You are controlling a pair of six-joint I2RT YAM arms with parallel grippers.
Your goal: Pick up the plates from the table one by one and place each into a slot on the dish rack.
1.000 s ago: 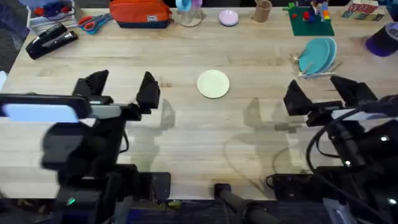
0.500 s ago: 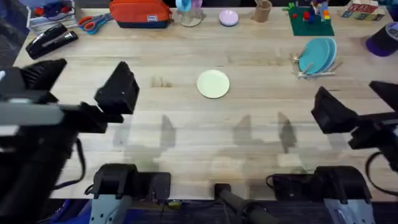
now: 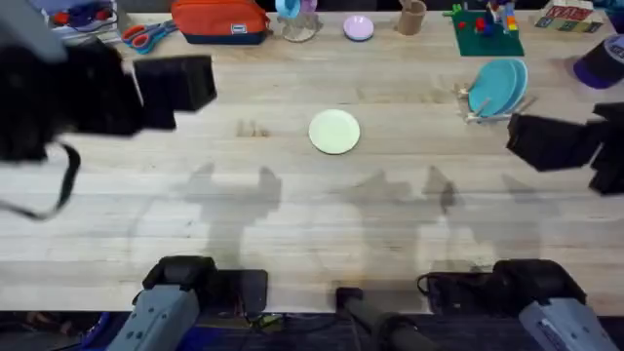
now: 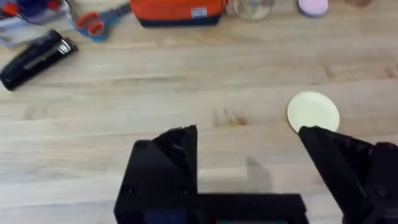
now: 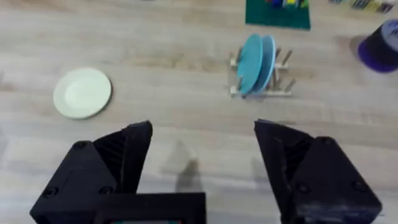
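A pale yellow-green plate (image 3: 334,131) lies flat near the middle of the table (image 3: 292,224); it also shows in the left wrist view (image 4: 313,112) and the right wrist view (image 5: 82,92). At the far right the dish rack (image 3: 485,114) holds two teal-blue plates (image 5: 255,61) on edge between its pegs. My left gripper (image 4: 249,171) is open and holds nothing, high over the table's left side, well apart from the plate. My right gripper (image 5: 202,158) is open too, raised over the right side, on the near side of the rack (image 5: 280,87).
Along the back edge lie a black stapler (image 3: 80,63), scissors (image 3: 146,37), an orange pouch (image 3: 220,21), a pink dish (image 3: 358,27) and a green baseplate (image 3: 487,37). A purple object (image 3: 600,63) sits at the far right. The left arm (image 3: 78,93) looms large and blurred.
Both arms have risen and swung outward, the left up and to the left, the right toward the right edge. The yellow-green plate and the rack have not moved.
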